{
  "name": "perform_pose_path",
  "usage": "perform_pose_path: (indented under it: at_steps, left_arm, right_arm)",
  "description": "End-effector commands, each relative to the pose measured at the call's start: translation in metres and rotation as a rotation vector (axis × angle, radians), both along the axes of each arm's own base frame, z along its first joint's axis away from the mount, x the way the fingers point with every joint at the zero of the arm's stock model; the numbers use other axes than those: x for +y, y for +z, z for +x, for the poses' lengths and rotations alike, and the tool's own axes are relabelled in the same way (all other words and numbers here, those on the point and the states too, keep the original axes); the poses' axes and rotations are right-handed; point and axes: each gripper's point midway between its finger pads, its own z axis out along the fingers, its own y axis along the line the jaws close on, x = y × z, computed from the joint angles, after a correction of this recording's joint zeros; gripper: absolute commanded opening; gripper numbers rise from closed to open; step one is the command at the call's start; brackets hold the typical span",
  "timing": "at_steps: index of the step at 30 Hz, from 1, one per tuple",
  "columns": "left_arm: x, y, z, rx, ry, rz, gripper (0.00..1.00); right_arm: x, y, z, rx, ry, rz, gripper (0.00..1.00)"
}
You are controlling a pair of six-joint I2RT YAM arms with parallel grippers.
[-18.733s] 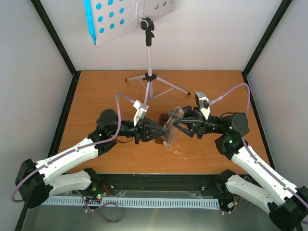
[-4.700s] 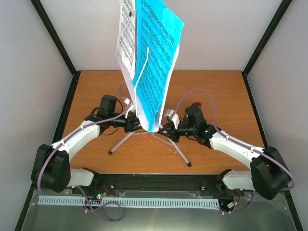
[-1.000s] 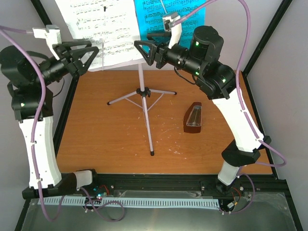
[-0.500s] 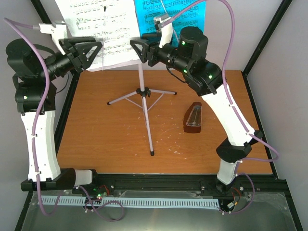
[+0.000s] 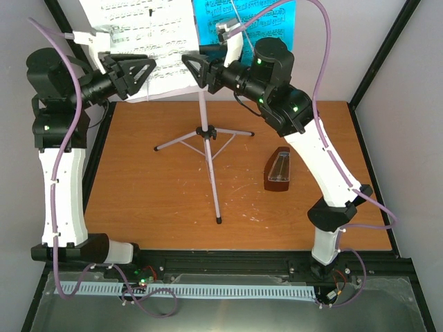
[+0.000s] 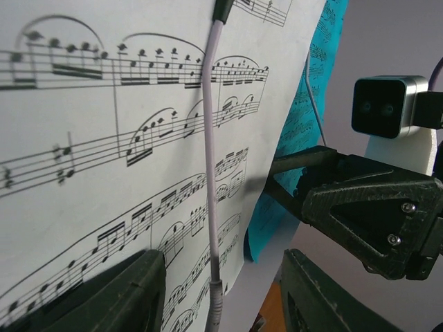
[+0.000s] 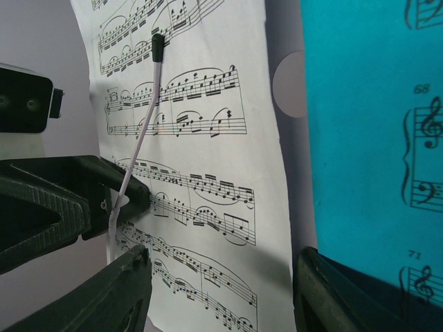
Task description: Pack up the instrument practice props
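The white music stand (image 5: pixel 210 135) stands upright on its tripod at mid table. Its desk, at the top of the view, holds a white music sheet (image 5: pixel 138 41) on the left and a blue music sheet (image 5: pixel 259 15) on the right. Both arms are raised to the desk. My left gripper (image 5: pixel 147 74) is open at the white sheet's lower edge (image 6: pixel 104 138), with the stand's wire page holder (image 6: pixel 210 173) between its fingers. My right gripper (image 5: pixel 188 72) is open, facing it, straddling the white sheet's right edge (image 7: pixel 208 145) beside the blue sheet (image 7: pixel 374 138). The brown metronome (image 5: pixel 279 171) stands on the table to the right.
The wooden table (image 5: pixel 152 200) is bounded by a black frame and white walls. The two grippers face each other a short gap apart; the right one shows in the left wrist view (image 6: pixel 367 207) and the left one in the right wrist view (image 7: pixel 55 200). Purple cables loop above both arms.
My left gripper has moved right and my right gripper left, so they have closed in on each other at the white sheet. The stand, the sheets and the metronome have not moved.
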Motion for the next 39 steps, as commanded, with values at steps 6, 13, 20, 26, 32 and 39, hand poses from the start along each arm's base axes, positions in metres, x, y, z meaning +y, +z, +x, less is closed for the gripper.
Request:
perform_pose_path:
  at_steps: [6, 13, 20, 26, 32, 39]
  left_arm:
    - [-0.011, 0.007, -0.003, -0.040, -0.072, 0.010, 0.37]
    - [-0.011, 0.006, -0.003, -0.055, -0.070, 0.011, 0.19]
    - [-0.011, -0.001, 0.001, -0.054, -0.070, 0.020, 0.02]
    - [-0.013, -0.006, 0.001, -0.067, -0.086, 0.025, 0.00]
    - [-0.013, -0.009, 0.001, -0.070, -0.088, 0.030, 0.00]
    - [-0.014, -0.010, 0.002, -0.069, -0.096, 0.030, 0.00]
  right_arm:
    - [0.009, 0.002, 0.001, -0.014, 0.031, 0.015, 0.50]
    - [0.010, 0.002, 0.005, -0.018, 0.018, 0.020, 0.40]
    - [0.009, 0.004, 0.015, -0.026, -0.028, 0.043, 0.37]
    - [0.007, 0.006, 0.021, -0.042, -0.062, 0.052, 0.38]
    - [0.015, 0.000, 0.026, -0.039, -0.049, 0.053, 0.37]
    - [0.026, 0.003, 0.022, -0.064, 0.013, 0.070, 0.32]
